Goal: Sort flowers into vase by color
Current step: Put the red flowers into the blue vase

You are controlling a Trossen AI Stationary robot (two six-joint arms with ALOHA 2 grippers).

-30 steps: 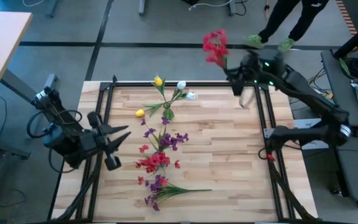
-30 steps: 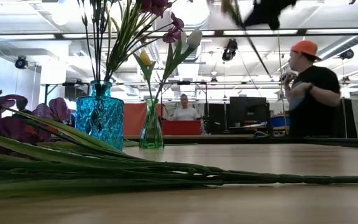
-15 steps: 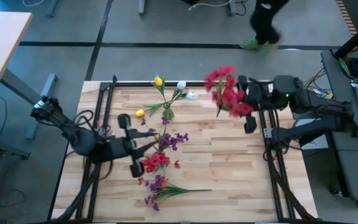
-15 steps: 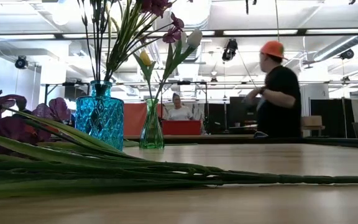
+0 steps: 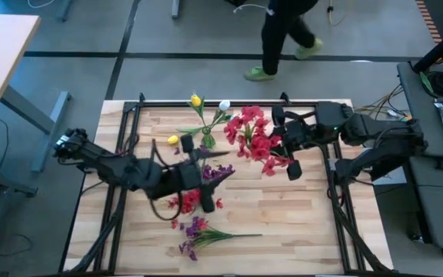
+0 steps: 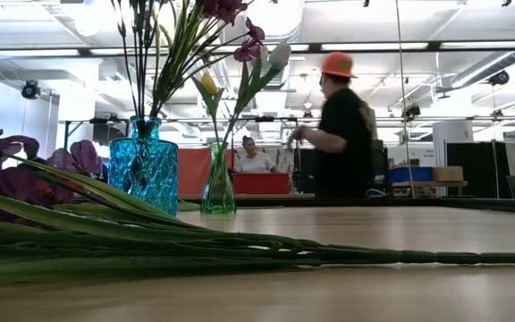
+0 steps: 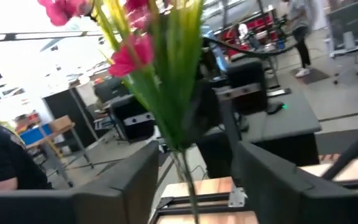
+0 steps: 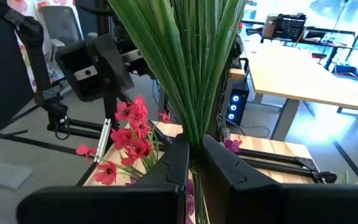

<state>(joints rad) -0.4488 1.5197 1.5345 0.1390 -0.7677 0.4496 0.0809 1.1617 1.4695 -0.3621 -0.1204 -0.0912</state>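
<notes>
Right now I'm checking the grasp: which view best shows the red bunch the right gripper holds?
The high view: the whole red bunch shows at the right gripper. The right wrist view shows only its clamped green stems; the low view misses it.

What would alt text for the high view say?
Right gripper holds a bunch of red artificial flowers above the wooden table. Left gripper reaches over red and purple flowers mid-table.

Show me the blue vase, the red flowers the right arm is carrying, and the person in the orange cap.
blue vase (image 6: 146, 170), low view, its glass belly.
red flowers (image 5: 256, 138), high view, middle of the blooms.
person in the orange cap (image 6: 342, 134), low view, the dark shirt.
</notes>
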